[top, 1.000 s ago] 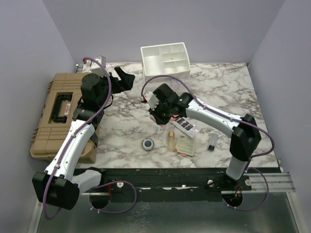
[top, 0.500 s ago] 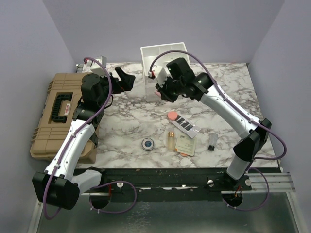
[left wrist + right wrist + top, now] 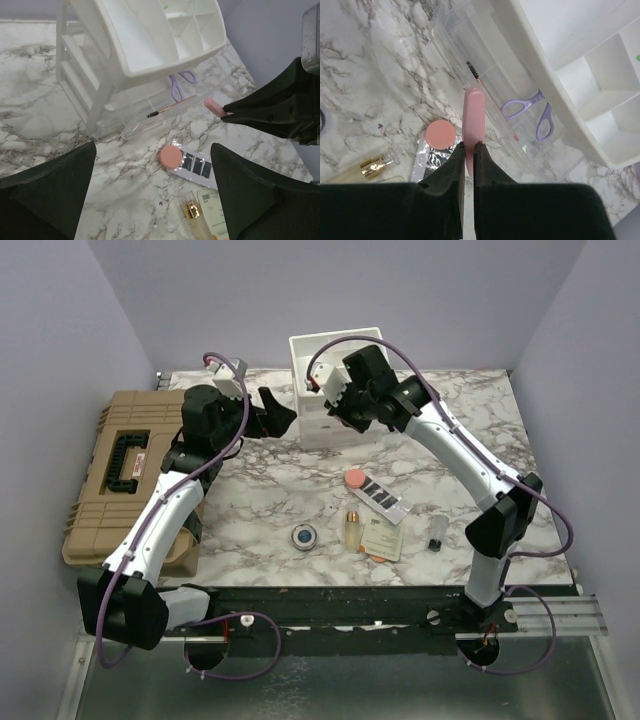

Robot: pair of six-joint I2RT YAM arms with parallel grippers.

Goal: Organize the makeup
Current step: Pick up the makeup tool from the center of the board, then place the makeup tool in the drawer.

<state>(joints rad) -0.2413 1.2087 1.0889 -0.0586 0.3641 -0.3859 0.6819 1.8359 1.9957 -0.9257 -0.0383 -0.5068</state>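
Observation:
My right gripper (image 3: 468,145) is shut on a flat pink pad (image 3: 472,112), held edge-on above the clear pulled-out drawer (image 3: 520,115) of the white organizer (image 3: 340,360). In the top view the right gripper (image 3: 322,400) is at the organizer's front. My left gripper (image 3: 280,415) is open and empty just left of it. On the marble lie a round pink puff (image 3: 353,478), black strip palette (image 3: 382,498), amber bottle (image 3: 352,529), blue compact (image 3: 304,536), cream sachet (image 3: 383,538) and dark vial (image 3: 437,537). The left wrist view shows the puff (image 3: 170,156) and held pad (image 3: 214,106).
The open drawer holds a mascara brush (image 3: 476,75) and purple scissors (image 3: 535,112). A big tan hard case (image 3: 115,475) lies at the table's left edge. Purple walls close in the back and sides.
My right gripper rose from the makeup pile with the pink pad and swung back to the organizer's front. My left gripper moved right, toward the organizer.

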